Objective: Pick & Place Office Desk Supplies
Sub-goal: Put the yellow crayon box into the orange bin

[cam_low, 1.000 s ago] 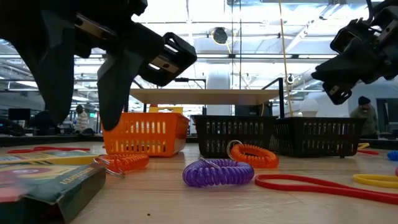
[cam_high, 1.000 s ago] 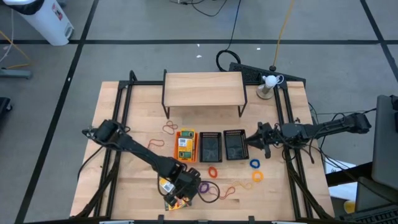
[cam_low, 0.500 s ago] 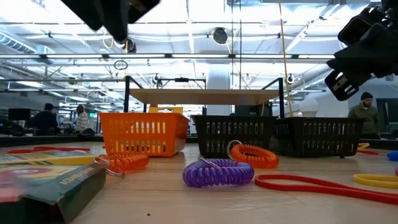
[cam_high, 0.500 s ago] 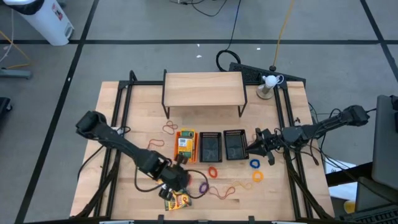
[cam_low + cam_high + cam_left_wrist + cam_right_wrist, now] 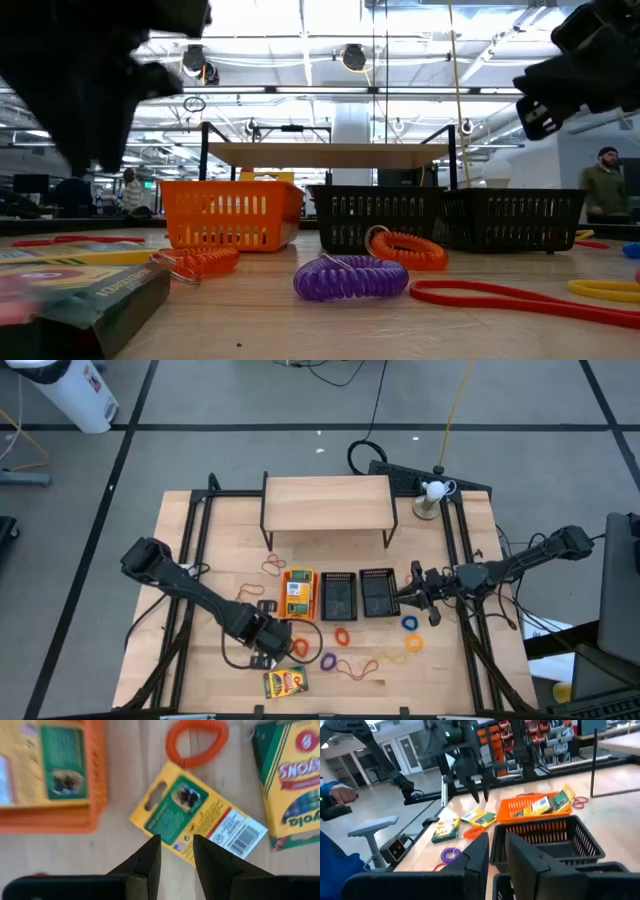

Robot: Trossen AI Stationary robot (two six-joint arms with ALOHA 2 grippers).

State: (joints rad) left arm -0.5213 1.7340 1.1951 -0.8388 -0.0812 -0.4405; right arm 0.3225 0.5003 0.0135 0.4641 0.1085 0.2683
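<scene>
My left gripper (image 5: 268,650) (image 5: 177,851) hovers open, with a narrow gap, over a flat yellow-and-green card (image 5: 200,820) lying on the table. A crayon box (image 5: 285,682) (image 5: 292,780) lies beside the card, near the table's near edge. An orange coil loop (image 5: 196,742) sits just beyond the card. The orange tray (image 5: 298,594) holds crayon boxes, and two black mesh trays (image 5: 338,595) (image 5: 376,592) stand to its right. My right gripper (image 5: 405,592) (image 5: 497,845) waits slightly open, raised beside the right mesh tray.
The wooden riser (image 5: 326,505) stands at the far side. Coil loops, orange (image 5: 343,634), purple (image 5: 327,659) and blue (image 5: 409,623), and thin red bands (image 5: 355,668) (image 5: 272,567) lie scattered on the table. A cable and a small lamp (image 5: 432,495) sit at the far right corner.
My left gripper has risen from over the crayon box at the near edge and drawn back toward the table's left, so the box now lies fully in view. My right gripper has shifted slightly beside the mesh tray.
</scene>
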